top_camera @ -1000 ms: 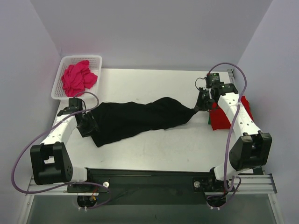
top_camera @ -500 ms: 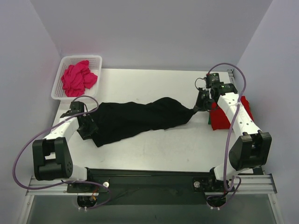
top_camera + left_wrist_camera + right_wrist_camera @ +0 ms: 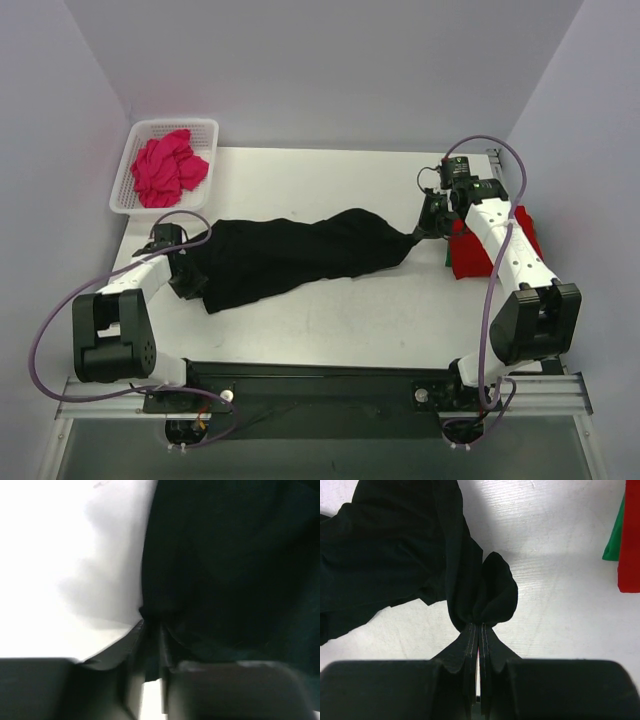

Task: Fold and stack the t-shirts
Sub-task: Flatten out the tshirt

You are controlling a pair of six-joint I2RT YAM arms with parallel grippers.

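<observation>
L claw (image 3: pixel 190 282) sits low near the table's (image 3: pixel 350 315) left edge, w/ little room on its outer side. Its wrist cam shows the fingers (image 3: pixel 131 645) nearly together, pinching a fold of the black tee (image 3: pixel 300 255) at its left end. R claw (image 3: pixel 425 228) is over by the right side, fingers (image 3: pixel 492 645) pressed tight on a bunched corner of the same tee. The cloth fans out from that pinch away from the claw.

The black tee lies stretched btwn the two claws, across the middle of the table. It's wide and rumpled near L claw and narrows to a twist at R claw. Bare white tabletop shows beyond the tee toward the back edge, and in a band btwn the tee and the near edge.

The red tee (image 3: pixel 478 255) lies just outboard of R claw at the right edge, partly under that arm's forearm. A green cloth edge (image 3: pixel 615 537) shows beside it. Can't tell which lies on top.

There is 1 container, a white mesh basket (image 3: pixel 207 128) at the far-left corner, beyond L claw and apart from it. It holds the pink tee (image 3: pixel 165 170), crumpled in a heap.

Count: 3 tees (1 black, 1 red, 1 pink), 1 basket, 2 claws, both clamped on the black tee.
</observation>
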